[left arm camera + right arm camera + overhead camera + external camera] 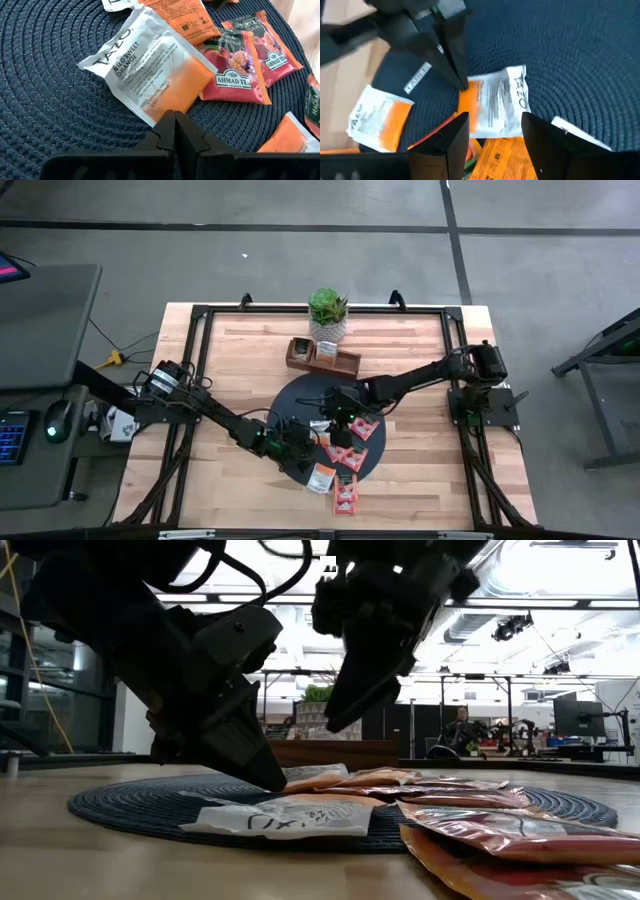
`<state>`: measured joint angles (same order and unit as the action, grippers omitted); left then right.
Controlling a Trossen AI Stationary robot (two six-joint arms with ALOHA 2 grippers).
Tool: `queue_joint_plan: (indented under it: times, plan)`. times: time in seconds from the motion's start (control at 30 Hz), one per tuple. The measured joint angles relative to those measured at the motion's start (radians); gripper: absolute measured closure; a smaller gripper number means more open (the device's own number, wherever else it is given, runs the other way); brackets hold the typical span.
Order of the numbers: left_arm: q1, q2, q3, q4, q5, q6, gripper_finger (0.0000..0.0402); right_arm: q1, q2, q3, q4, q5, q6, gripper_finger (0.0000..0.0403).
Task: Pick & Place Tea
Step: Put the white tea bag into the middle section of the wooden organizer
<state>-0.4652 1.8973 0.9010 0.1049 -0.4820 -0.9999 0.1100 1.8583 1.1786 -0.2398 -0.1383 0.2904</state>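
Note:
Several small flat tea sachets lie on the right and near part of a dark round woven mat. One white sachet with an orange end, printed "Wild Sweet Orange", lies flat on the mat. My left gripper is shut, and its tips stand at that sachet's orange end. My right gripper hangs open above the same sachet, one finger on either side, clear of it in the low view. Red sachets and an orange one lie beside it. My left gripper's shut fingertips touch the white sachet at the edge of its orange end. The fingers slant down from the table's left side, with the tips down at the mat. The sachet lies flat on the mat.
A brown wooden compartment tray and a potted plant stand behind the mat. Two sachets lie over the mat's near rim. Another white and orange sachet lies by the mat's edge. Bare wood shows left and right of the mat.

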Motion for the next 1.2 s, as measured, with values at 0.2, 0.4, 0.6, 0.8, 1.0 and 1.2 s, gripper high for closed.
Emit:
queue_joint_plan:
  times: [0.2,0.4,0.6,0.8,1.0,1.2]
  plan:
    - [0.0,0.001,-0.001,-0.034,-0.011,-0.001,0.0402,-0.025,0.043,0.0,0.001,-0.012,0.025,0.0226]
    - [0.0,0.002,-0.002,-0.047,-0.015,-0.001,0.0402,-0.053,0.057,0.0,0.014,-0.025,0.024,0.0226]
    - [0.0,0.002,-0.002,-0.047,-0.014,-0.001,0.0402,-0.065,0.068,0.0,0.028,-0.041,0.022,0.0226]
    - [0.0,0.003,-0.003,-0.046,-0.016,-0.001,0.0402,-0.061,0.084,0.0,0.028,-0.083,0.024,0.0226]
    - [0.0,0.003,-0.004,-0.045,-0.019,-0.001,0.0402,-0.057,0.085,0.0,0.037,-0.101,0.048,0.0226]
    - [0.0,0.003,-0.004,-0.045,-0.021,-0.003,0.0402,-0.057,0.085,0.0,0.038,-0.104,0.06,0.0246]
